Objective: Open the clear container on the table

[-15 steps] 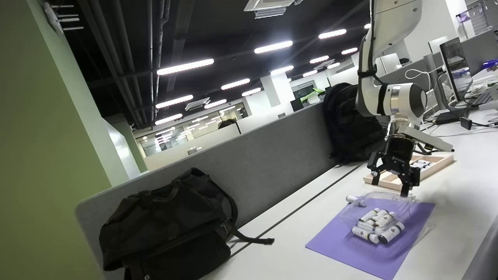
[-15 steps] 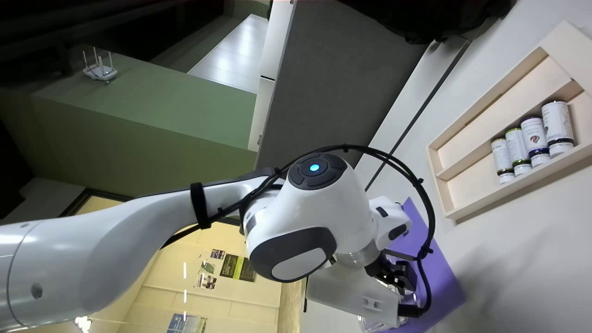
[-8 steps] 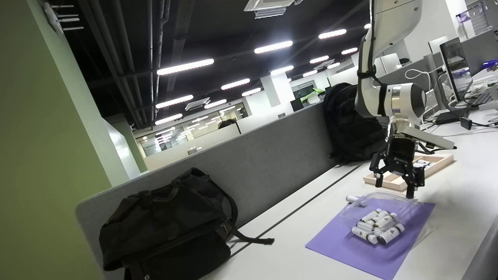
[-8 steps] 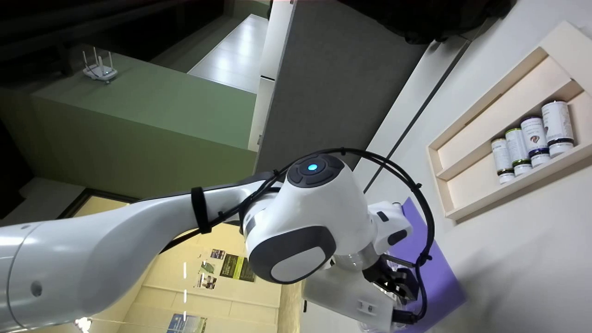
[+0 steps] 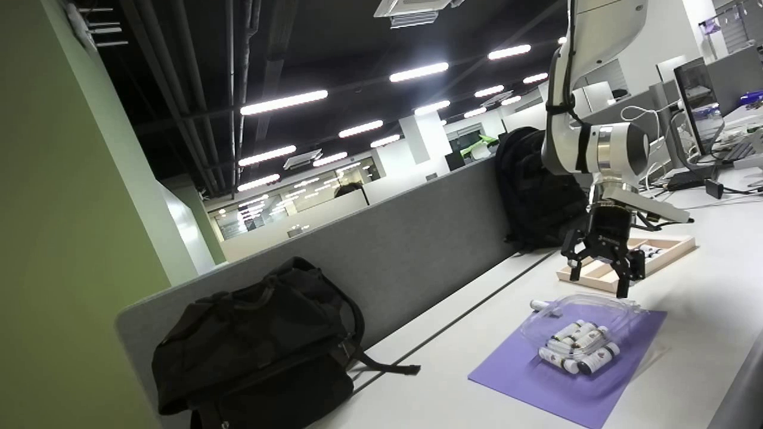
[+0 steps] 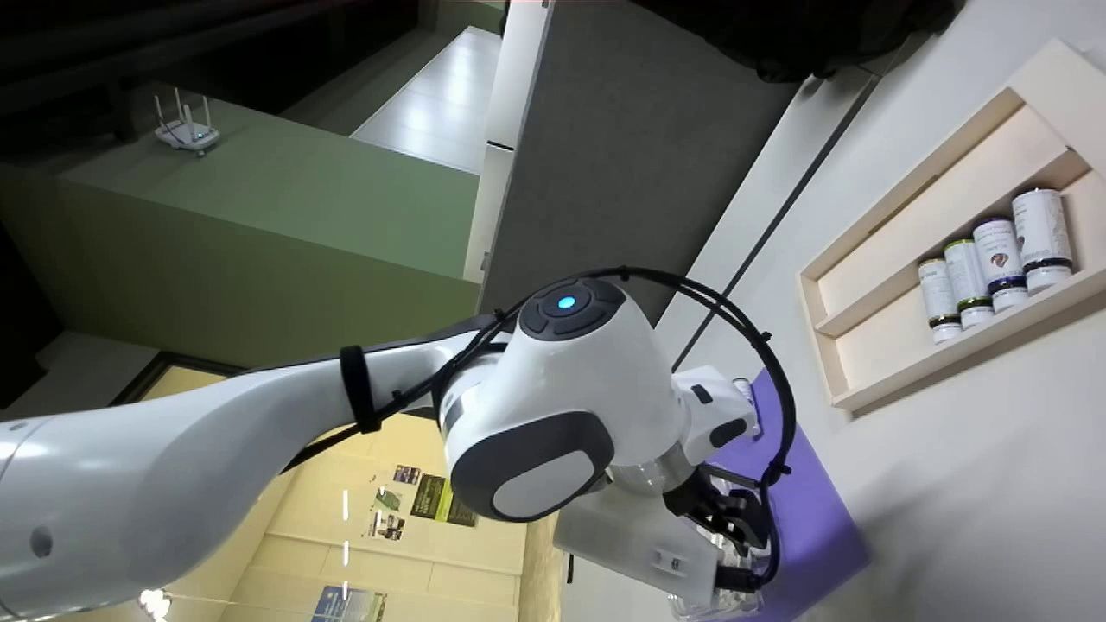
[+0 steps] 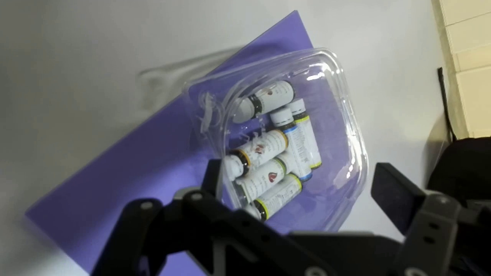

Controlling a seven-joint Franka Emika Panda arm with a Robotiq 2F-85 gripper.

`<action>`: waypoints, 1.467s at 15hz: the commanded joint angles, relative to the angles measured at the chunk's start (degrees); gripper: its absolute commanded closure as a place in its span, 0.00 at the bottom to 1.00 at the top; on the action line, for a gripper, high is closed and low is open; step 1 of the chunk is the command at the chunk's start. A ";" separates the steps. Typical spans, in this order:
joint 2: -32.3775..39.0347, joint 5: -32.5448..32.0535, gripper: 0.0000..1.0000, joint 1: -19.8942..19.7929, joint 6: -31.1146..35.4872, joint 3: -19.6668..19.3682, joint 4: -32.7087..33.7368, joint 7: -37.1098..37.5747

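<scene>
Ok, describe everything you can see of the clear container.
The clear container looks like thin plastic: transparent, boxy, with rounded corners and a ridged rim that catches glare. It rests on a purple sheet, rim uppermost, with several white-labelled bottles lying inside. Whether it is closed is hard to tell. The open gripper hangs over it; whether the two touch at the rim can't be told.

A black bag (image 5: 256, 345) slumps, one strap (image 5: 394, 369) trailing; farther along stands a dark backpack (image 5: 533, 190). Four bottles (image 6: 1000, 252) lie side by side in a wooden tray (image 6: 881, 341). A purple sheet (image 5: 551, 390) lies flat. Far off is what seems a white router (image 6: 187, 135).
</scene>
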 commanded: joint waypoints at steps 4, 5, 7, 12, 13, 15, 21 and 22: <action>-3.08 4.43 0.00 -1.61 -3.26 -0.14 -1.29 -4.24; -2.86 3.14 0.00 -1.14 -2.94 -0.43 -1.20 -2.46; -2.28 0.49 0.00 -0.26 -1.93 -0.75 -1.03 1.97; -1.63 -3.35 0.00 0.04 -0.27 -0.32 -0.81 8.51; -1.24 -3.74 0.00 0.01 -0.03 -0.21 -0.68 9.14; -0.40 -4.36 0.00 -0.06 0.09 0.00 -0.51 10.00; 0.61 -4.62 0.00 -0.29 0.75 0.87 -0.85 9.22; 0.66 -4.48 0.00 -0.36 0.80 0.99 -0.92 8.92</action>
